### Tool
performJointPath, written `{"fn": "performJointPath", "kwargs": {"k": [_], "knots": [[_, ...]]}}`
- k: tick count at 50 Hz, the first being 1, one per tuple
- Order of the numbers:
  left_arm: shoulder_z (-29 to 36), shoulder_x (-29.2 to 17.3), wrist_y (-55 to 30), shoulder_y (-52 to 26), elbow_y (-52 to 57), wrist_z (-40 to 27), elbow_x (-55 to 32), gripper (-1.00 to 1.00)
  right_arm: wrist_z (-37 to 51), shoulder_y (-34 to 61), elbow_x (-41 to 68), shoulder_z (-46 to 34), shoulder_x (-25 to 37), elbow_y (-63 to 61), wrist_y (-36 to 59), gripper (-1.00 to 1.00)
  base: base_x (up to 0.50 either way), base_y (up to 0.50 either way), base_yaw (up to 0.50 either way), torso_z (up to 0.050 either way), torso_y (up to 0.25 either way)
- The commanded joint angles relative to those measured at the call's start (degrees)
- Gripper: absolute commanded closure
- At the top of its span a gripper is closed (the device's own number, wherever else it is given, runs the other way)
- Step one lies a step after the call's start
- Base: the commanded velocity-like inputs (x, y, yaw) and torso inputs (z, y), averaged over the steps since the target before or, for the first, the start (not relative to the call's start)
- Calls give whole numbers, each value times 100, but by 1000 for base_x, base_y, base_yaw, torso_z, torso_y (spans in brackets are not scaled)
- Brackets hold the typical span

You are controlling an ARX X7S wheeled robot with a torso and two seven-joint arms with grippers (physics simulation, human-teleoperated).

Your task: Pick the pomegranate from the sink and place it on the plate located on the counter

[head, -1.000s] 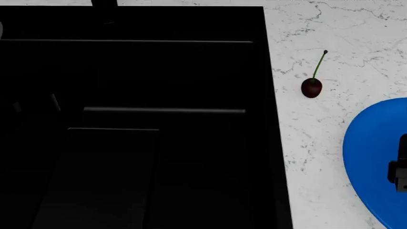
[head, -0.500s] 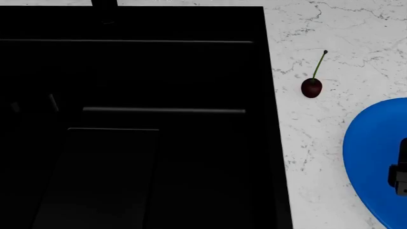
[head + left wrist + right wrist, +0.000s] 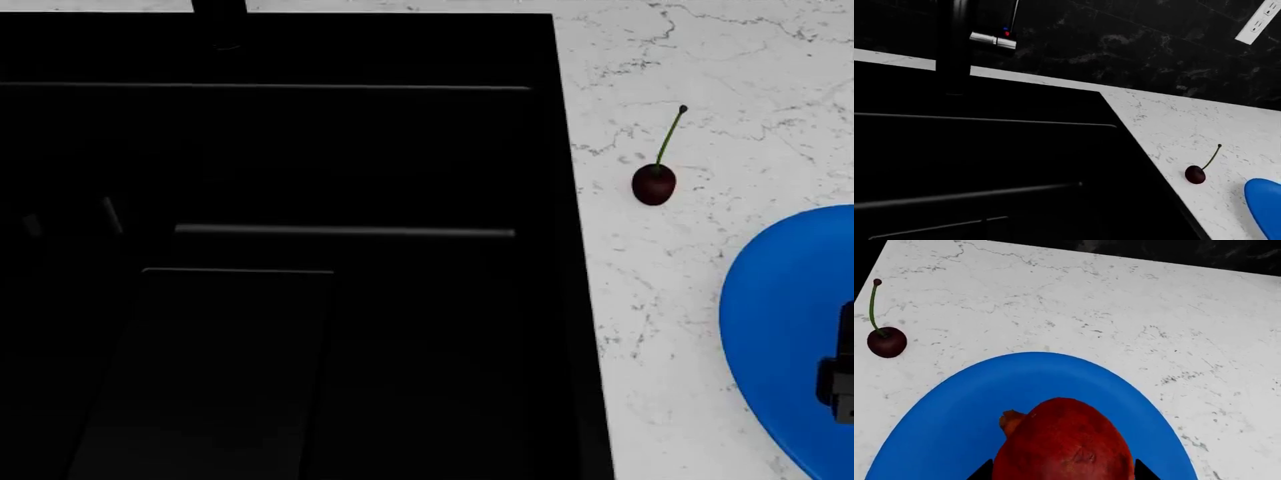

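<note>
The sink [image 3: 294,250] fills the left of the head view, a deep black basin with stepped ledges. In the left wrist view a dark faucet [image 3: 957,45] stands at its back edge. The left claw itself does not show in any view, so its state cannot be told.

To the right of the sink runs the white veined bench [image 3: 667,60]. A small dark cherry [image 3: 653,184] with a thin stem lies on it, between the sink's edge and the plate [image 3: 781,330], well apart from the right claw.

The blue plate sits at the far right of the bench. The right claw [image 3: 1062,475] hangs over it, clenched on the pomegranate [image 3: 1064,440], with dark finger edges showing on either side of the fruit. In the right wrist view the red fruit lies over the plate's middle; whether it touches the plate cannot be told.
</note>
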Motion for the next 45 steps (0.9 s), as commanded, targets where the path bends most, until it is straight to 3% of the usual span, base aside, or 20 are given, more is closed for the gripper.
{"fn": "performJointPath", "kwargs": {"k": [1, 45], "knots": [[151, -98, 195, -40, 73, 203, 549, -100, 173, 170, 206, 55, 155, -126, 70, -100, 0, 0, 0, 0, 0], [194, -138, 220, -121, 204, 12, 273, -100, 922, 1340, 2485, 1128, 1663, -955, -134, -100, 0, 0, 0, 0, -1]]}}
